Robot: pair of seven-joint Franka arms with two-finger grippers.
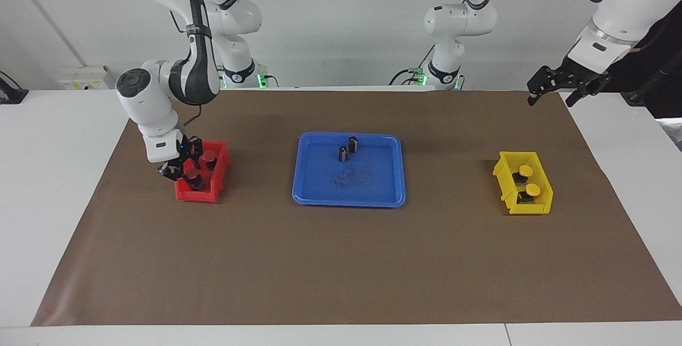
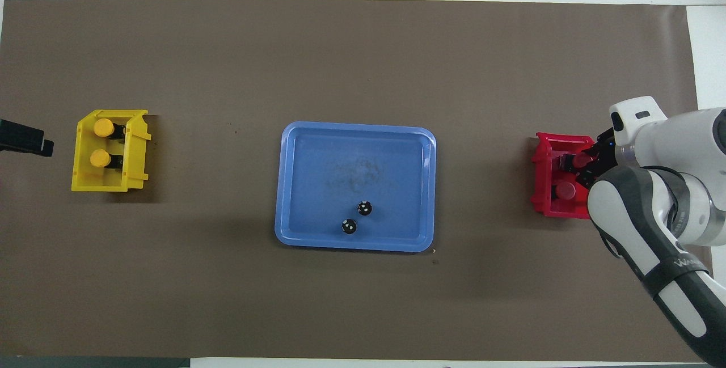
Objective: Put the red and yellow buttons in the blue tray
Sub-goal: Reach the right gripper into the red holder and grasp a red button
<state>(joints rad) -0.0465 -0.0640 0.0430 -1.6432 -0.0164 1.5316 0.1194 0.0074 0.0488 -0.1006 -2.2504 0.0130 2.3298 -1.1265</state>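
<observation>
The right gripper [image 1: 187, 171], at the facing view's left, is clamped on a red domed push button [image 1: 190, 170] inside the small red plastic bin [image 1: 205, 194]. The facing view shows the left gripper [image 1: 551, 89], fingers apart, upper right. The wide shallow blue plastic tray [image 2: 295, 186] sits mid-frame; two yellow domed buttons [image 2: 103, 127] lie in the yellow bin [image 2: 133, 178].

White table [image 1: 64, 175]; brown mat [image 1: 341, 260] on it, bearing blue tray [image 1: 349, 202], red bin [image 1: 201, 194], yellow bin [image 1: 527, 208].

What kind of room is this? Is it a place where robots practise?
Probably a robot lab or test room. Two white robot arms stand at a white table covered by a brown mat, with a blue tray and small red and yellow bins of push buttons.
</observation>
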